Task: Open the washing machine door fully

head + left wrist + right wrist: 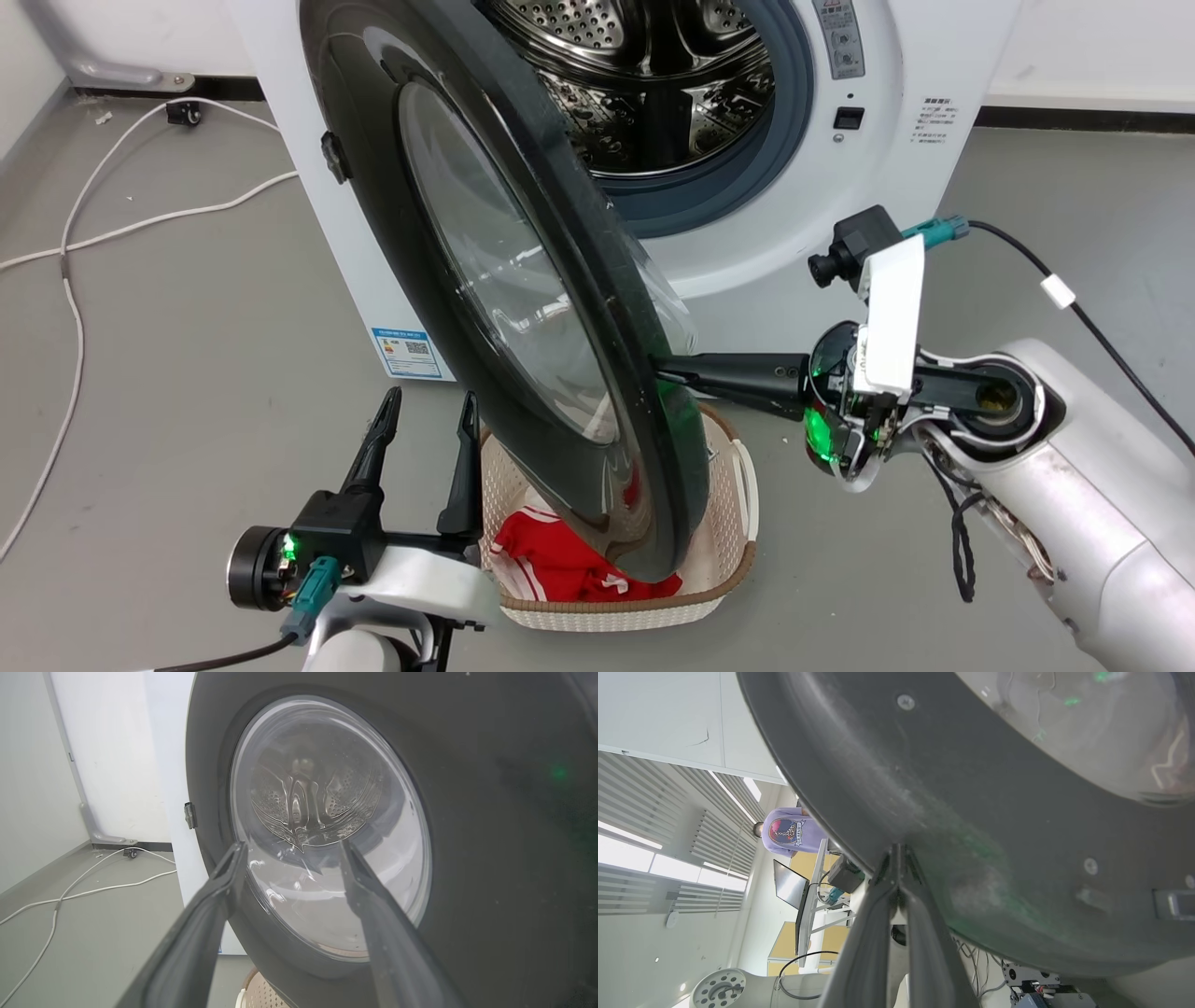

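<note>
- Grippers: two. Left gripper [430, 397] has its fingers apart and empty, pointing up just beside the outer face of the washing machine door [495, 280]. I can't tell if they touch it.
- Right gripper [672, 371]: fingers together with nothing between them, tips against the door's inner rim on the drum side. Reads as a push, not a grip.
- Laundry basket [733, 523]: one, on the floor under the door's lower edge. One red garment [551, 560] with white trim is inside.
- Door: one, glossy black with a clear bowl window. It stands about half open, out over the basket, well short of full swing.
- Washing machine [747, 252]: one, white, behind the door. The steel drum [653, 84] and grey gasket [794, 121] are exposed, and the drum looks empty. One blue label [408, 352] sits low on the front.
- White cable [70, 280] runs across the floor towards the wall. The strands overlap, so I can't tell if it's one or two.
- Step, my read: mid-push, door partly open.
- Next move calls for the right arm to open its fingers and back away from the door. The left gripper looks to be in the swing path, so it should clear before any further push. The rim is slick and curved, so slip-off is the risk.
</note>
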Robot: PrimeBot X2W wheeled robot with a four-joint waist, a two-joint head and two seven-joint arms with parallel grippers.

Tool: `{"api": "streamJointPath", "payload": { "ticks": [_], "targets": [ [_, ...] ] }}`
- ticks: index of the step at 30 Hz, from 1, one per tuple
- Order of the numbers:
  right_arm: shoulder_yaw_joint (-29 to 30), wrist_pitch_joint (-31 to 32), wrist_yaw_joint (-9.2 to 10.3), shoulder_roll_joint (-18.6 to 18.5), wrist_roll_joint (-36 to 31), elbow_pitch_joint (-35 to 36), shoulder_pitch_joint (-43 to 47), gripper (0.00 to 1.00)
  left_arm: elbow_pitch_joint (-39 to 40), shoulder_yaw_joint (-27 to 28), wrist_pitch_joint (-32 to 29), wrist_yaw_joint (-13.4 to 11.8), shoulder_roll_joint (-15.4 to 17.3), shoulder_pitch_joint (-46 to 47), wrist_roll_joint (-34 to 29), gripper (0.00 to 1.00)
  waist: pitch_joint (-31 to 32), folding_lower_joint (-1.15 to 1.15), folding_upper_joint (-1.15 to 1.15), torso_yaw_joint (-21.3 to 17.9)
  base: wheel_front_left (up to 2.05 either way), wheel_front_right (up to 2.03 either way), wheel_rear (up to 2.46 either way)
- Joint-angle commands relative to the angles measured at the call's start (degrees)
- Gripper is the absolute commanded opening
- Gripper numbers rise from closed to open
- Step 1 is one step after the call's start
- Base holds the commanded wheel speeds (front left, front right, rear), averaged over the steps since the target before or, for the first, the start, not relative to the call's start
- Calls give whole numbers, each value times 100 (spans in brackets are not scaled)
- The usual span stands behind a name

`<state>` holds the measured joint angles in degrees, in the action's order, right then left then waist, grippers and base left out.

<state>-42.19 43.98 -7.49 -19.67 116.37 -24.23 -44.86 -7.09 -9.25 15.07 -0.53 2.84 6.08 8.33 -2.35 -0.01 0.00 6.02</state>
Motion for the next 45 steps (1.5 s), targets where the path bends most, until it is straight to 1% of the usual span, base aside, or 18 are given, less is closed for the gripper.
{"api": "streamJointPath", "payload": {
  "ticks": [1,7,11,13,18,22,25,27,31,33,34,35,38,40,43,44,45],
  "targets": [
    [-81,-71,0,4,75,115,103,0,18,9,16,-8,7,-76,-12,100,1,1,0,10,0,0,0],
    [-224,-723,0,-83,232,470,280,0,25,50,16,-18,7,-96,-18,100,22,1,0,13,0,0,0],
    [-63,-1403,0,-199,233,634,509,0,43,86,16,-42,7,-98,0,100,18,1,0,-33,0,0,0],
    [89,-1719,0,-217,322,749,692,0,54,105,16,-55,7,-105,-6,100,14,1,0,-78,0,0,0],
    [561,-2475,0,-453,277,1090,1282,0,61,171,16,-51,8,-125,-38,100,4,1,0,-235,0,0,0],
    [985,-2979,0,-541,298,1411,1934,0,41,254,16,-62,8,-173,-58,100,54,1,0,-384,0,0,0],
    [1234,-3286,0,-624,195,1577,2485,0,30,319,16,-54,8,-234,-60,100,107,1,0,-480,0,0,0],
    [1446,-3521,0,-597,176,1688,2838,0,26,351,16,-43,8,-245,-53,100,128,1,0,-519,0,0,0],
    [1855,-4121,0,-529,-116,1824,3507,0,19,402,16,-19,8,-273,-63,100,159,1,0,-573,0,0,0],
    [2051,-4475,0,-476,-343,1875,3796,37,17,429,16,-18,8,-296,-55,100,175,1,0,-589,0,0,0],
    [2142,-4664,0,-439,-449,1904,3927,81,13,444,16,-24,9,-307,-53,100,182,1,0,-594,0,0,0],
    [2209,-4822,0,-395,-582,1949,4032,100,13,452,16,-22,7,-316,-51,100,187,1,0,-602,0,0,0],
    [2358,-5422,0,-393,-1106,1915,4296,100,7,479,16,-15,7,-354,-55,100,211,1,0,-622,0,0,0],
    [2430,-5714,0,-440,-1549,1793,4408,100,0,491,16,-4,9,-365,-59,100,226,1,0,-631,0,0,0],
    [2665,-5892,0,-431,-2303,1521,4469,100,-11,496,16,-3,8,-384,-50,100,249,1,0,-642,0,0,0],
    [2801,-5908,0,-383,-2577,1423,4461,100,-18,499,16,-4,8,-399,-45,100,257,1,0,-647,0,0,0],
    [3074,-5915,1,-302,-2931,1330,4435,100,-20,499,16,-7,7,-413,-38,100,266,1,0,-655,0,0,0]
  ]
}}
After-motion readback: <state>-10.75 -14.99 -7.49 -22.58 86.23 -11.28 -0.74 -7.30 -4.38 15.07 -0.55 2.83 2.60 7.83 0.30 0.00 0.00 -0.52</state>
